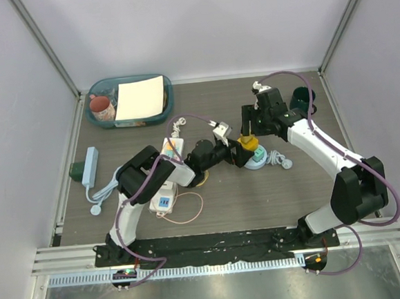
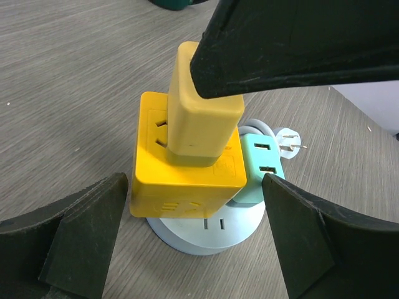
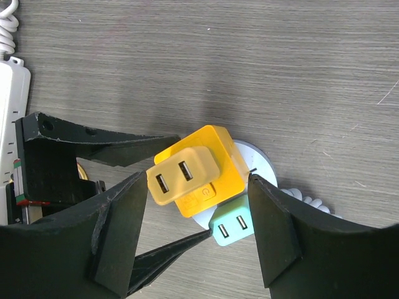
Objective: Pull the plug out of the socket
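Open, my left claw (image 2: 193, 199) brackets the yellow cube (image 2: 177, 187) to steady it; my right claw (image 3: 197, 187), partly open, flanks its yellow plug (image 3: 182, 176).

Matt grey wood-grain table (image 2: 62, 75); smooth, faintly glossy yellow plastic cube (image 2: 181, 199).

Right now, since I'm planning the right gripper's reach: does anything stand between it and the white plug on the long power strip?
Yes. The right gripper hangs over the yellow cube, and the left arm lies between it and the white plug on the power strip.
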